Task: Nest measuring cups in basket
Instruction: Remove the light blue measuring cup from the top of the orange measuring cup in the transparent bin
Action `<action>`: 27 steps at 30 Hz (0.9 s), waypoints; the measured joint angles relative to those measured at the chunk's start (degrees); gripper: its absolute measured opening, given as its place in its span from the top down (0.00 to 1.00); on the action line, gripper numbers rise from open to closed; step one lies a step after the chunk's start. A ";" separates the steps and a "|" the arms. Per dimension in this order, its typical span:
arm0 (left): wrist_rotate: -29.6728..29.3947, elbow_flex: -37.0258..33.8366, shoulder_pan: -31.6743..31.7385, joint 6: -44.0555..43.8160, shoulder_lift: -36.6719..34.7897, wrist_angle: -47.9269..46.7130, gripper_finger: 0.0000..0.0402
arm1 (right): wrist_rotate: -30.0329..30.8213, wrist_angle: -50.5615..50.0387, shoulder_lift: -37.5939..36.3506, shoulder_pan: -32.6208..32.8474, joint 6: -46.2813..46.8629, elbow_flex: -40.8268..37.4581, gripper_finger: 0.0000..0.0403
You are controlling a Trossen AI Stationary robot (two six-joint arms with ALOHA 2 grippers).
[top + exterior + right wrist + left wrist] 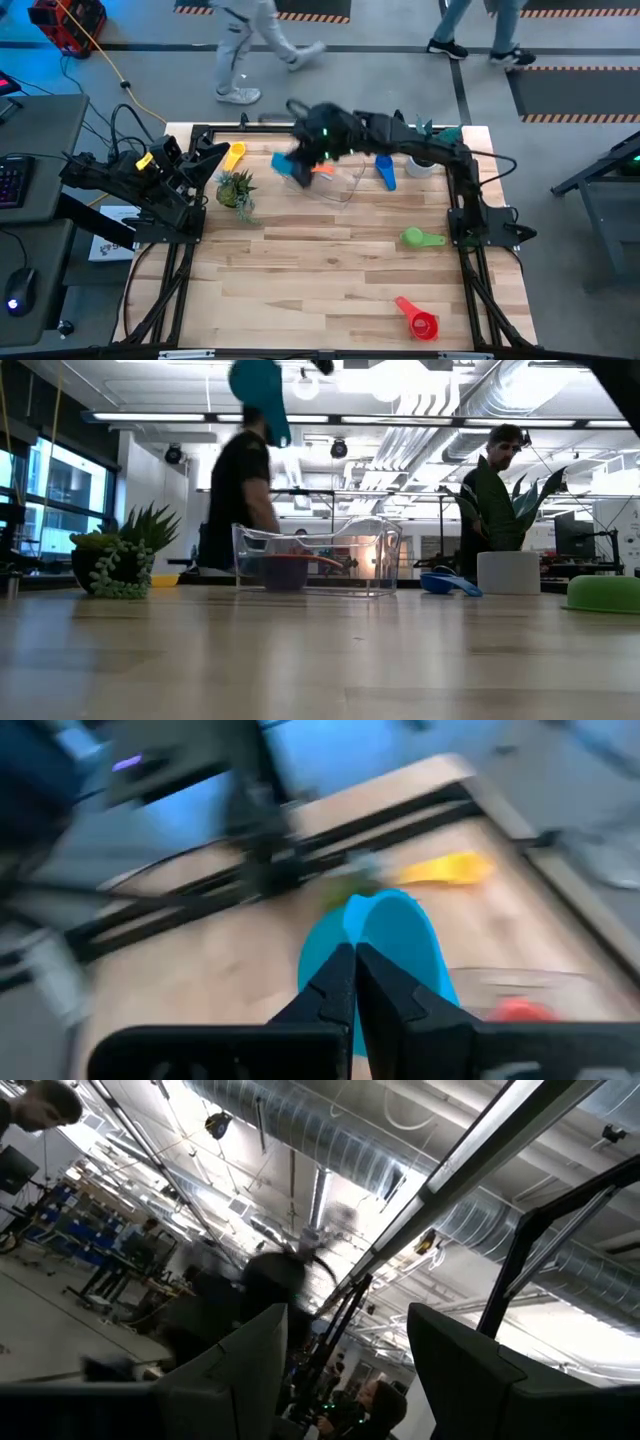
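While the right tool (355, 970) is clamped on the light blue cup (385, 945), I'd go slow, lowering it bowl-first onto the orange cup (287, 570) below, inside the basket (385, 555).

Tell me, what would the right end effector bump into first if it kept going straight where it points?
Probably the wooden table. The right end effector, holding a light blue cup, aims down at bare wood; depth is unclear.
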 joint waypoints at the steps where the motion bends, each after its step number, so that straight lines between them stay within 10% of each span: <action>1: 0.00 0.00 0.02 0.01 -0.06 -0.06 0.50 | -1.21 -1.14 -0.21 1.43 0.03 0.00 1.00; 7: 0.02 0.00 0.00 0.01 -0.21 -0.13 0.50 | -2.55 -5.10 0.07 10.47 3.37 -2.27 1.00; 27: 1.75 0.00 0.00 -0.01 -0.48 -0.13 0.50 | 29.99 -14.97 0.33 25.71 36.69 -30.34 1.00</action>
